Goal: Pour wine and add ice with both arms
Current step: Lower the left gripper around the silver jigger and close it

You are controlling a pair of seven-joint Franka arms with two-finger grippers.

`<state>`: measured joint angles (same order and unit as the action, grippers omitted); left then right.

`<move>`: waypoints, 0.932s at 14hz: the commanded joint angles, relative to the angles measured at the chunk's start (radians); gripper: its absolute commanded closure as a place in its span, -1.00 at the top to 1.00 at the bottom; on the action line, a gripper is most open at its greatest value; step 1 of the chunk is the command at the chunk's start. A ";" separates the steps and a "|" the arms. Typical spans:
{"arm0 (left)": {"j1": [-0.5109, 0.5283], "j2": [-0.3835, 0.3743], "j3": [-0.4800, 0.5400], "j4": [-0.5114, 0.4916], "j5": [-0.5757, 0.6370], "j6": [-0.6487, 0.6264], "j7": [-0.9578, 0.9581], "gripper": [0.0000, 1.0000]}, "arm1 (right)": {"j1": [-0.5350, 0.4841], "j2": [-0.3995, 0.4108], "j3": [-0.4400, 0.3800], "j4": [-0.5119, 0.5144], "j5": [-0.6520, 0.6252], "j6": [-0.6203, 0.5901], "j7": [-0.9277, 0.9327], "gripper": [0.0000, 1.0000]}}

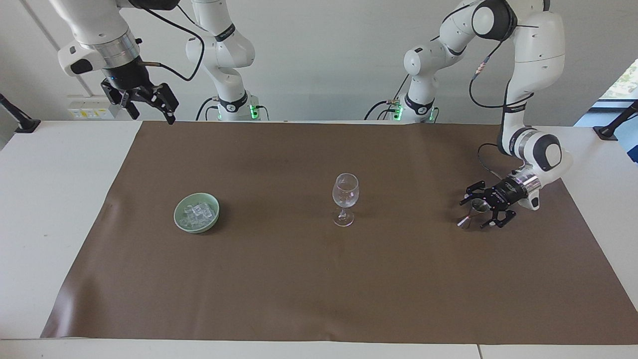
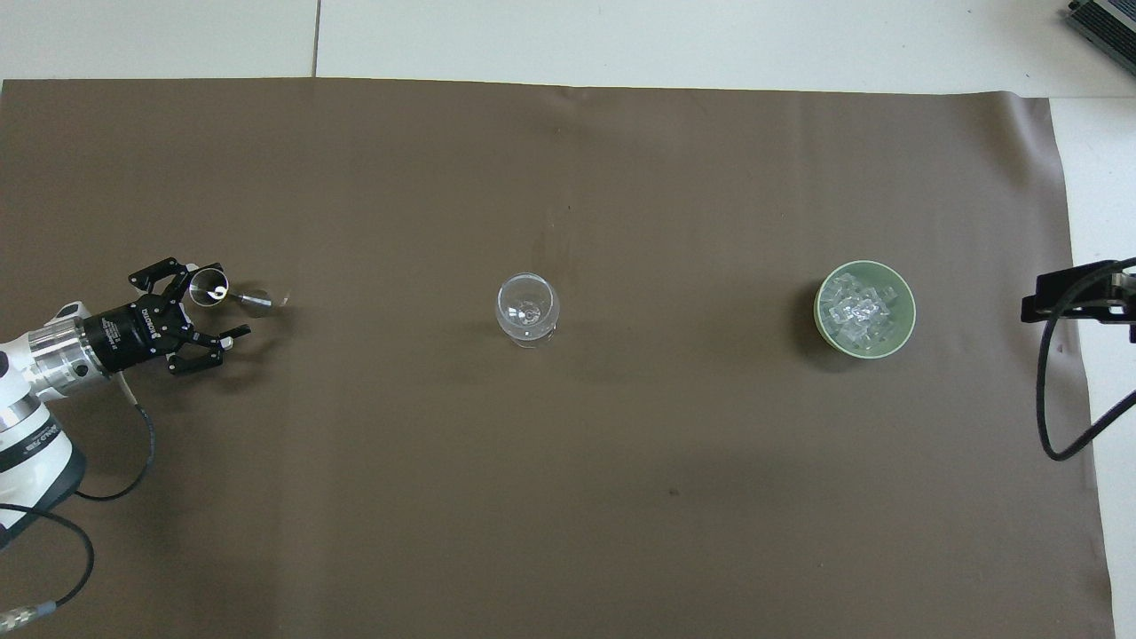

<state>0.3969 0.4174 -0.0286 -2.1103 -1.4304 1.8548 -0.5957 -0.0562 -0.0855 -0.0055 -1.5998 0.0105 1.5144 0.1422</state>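
Wine glass (image 1: 345,198) mid-table — bowl (image 1: 196,213) with ice (image 1: 196,213) toward right arm's end, jigger (image 1: 471,212) toward left's

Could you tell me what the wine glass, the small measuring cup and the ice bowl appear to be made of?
The wine glass looks like clear glass: the mat shows through it. The measuring cup, by the left pincer, looks like polished metal, silvery with bright reflections. The bowl seems glazed ceramic, pale green and smooth, though plastic is possible.

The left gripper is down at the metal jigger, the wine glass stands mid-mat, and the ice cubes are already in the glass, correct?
Not quite: the ice sits in the green bowl, as the overhead view shows. The left gripper is at the jigger, and the wine glass stands mid-mat.
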 commanded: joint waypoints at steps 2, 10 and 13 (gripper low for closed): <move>-0.018 -0.042 0.006 -0.050 -0.036 0.023 0.020 1.00 | 0.001 -0.017 -0.004 -0.014 0.006 -0.003 -0.021 1.00; -0.015 -0.043 0.007 -0.056 -0.039 0.021 0.024 0.48 | 0.001 -0.017 -0.005 -0.014 0.006 -0.003 -0.021 1.00; -0.010 -0.043 0.013 -0.051 -0.039 0.027 0.021 0.26 | 0.001 -0.017 -0.004 -0.014 0.006 -0.003 -0.021 1.00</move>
<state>0.3962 0.4044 -0.0289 -2.1293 -1.4425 1.8574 -0.5875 -0.0562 -0.0855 -0.0055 -1.5998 0.0105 1.5144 0.1422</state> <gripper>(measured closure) 0.317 0.000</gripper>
